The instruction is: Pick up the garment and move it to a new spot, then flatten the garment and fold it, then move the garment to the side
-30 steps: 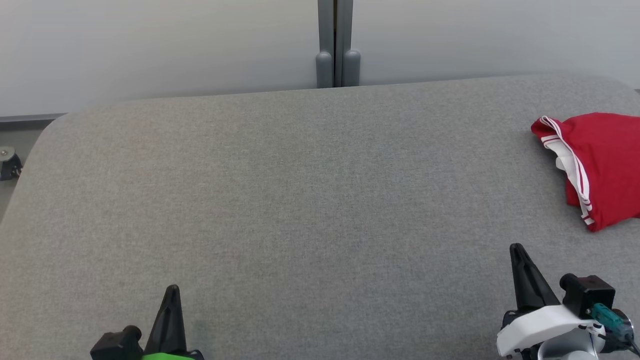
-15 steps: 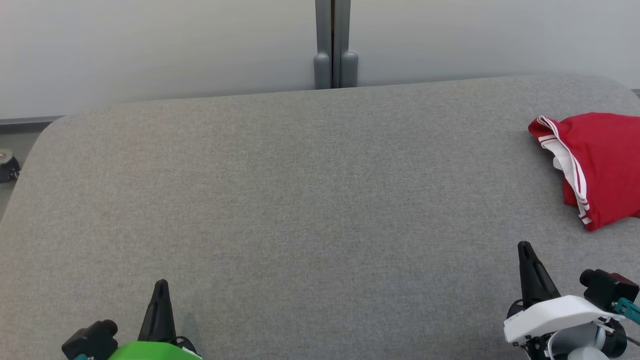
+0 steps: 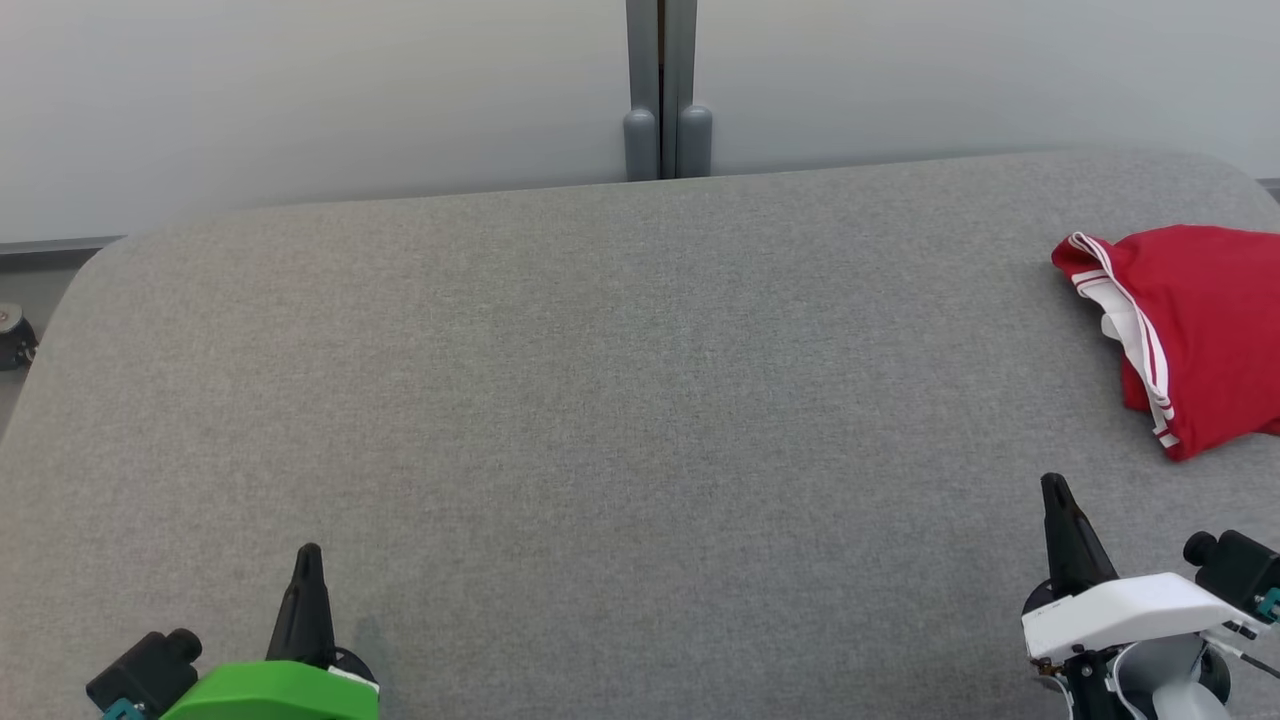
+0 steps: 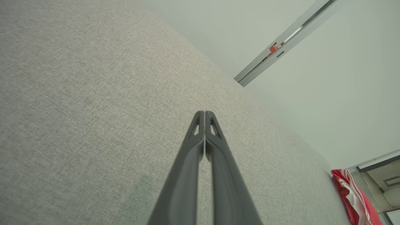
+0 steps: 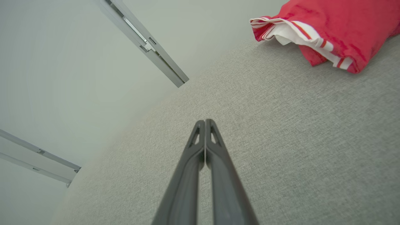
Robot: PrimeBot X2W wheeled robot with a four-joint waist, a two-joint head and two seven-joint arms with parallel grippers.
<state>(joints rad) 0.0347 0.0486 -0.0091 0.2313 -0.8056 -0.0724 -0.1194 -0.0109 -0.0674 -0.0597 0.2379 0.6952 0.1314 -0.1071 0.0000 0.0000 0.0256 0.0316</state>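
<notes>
Red fabric garment with white striped trim [image 3: 1200, 330] lies bunched at the right edge of the grey cloth-covered desk [image 3: 600, 400] in the head view. It is well apart from the left hand [image 3: 308, 556] and the right hand [image 3: 1052, 486] near the bottom. In the left wrist view, the left hand [image 4: 204, 114] is fully closed on nothing, over bare desk. In the right wrist view, the right hand [image 5: 204, 122] is likewise closed and empty, with the garment [image 5: 328, 25] ahead and untouched.

We log a small drift of the whole head view: the post [image 3: 660, 90] and the garment [image 3: 1200, 320] both sit slightly further left than a second ago, so the camera turns, not the things. The left gripper [image 3: 308, 555] now sits further left and higher, with more of its green housing [image 3: 270, 692] showing. The right gripper [image 3: 1052, 485] sits slightly further right, and its fingers look narrower
</notes>
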